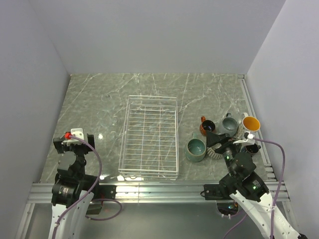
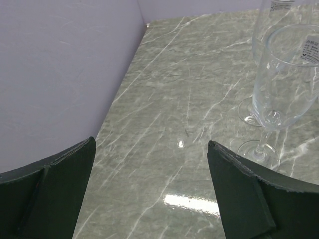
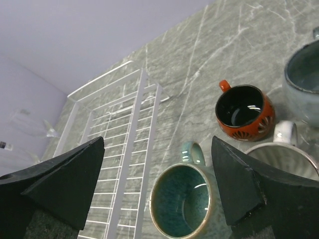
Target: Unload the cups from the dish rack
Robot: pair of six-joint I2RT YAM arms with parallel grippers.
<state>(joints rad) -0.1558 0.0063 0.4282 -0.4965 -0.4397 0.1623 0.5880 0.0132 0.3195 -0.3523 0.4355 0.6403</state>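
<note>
The white wire dish rack (image 1: 124,144) stands mid-table with nothing in it. To its right stand a teal mug (image 1: 195,150), a red-brown mug (image 1: 207,127), a grey mug (image 1: 230,123) and a white mug with orange inside (image 1: 251,123). My right gripper (image 1: 219,142) hovers open by this group. In its wrist view the teal mug (image 3: 182,201) sits below the open right gripper (image 3: 157,142), with the red-brown mug (image 3: 244,110) beyond and the rack (image 3: 133,134) to the left. My left gripper (image 2: 151,149) is open over bare table, left of two clear stemmed glasses (image 2: 286,74).
Side walls close in the table on the left (image 2: 60,74) and right. A metal rail (image 1: 149,188) runs along the near edge by the arm bases. A pale ribbed cup (image 3: 281,154) stands right beside my right finger, partly hidden by it.
</note>
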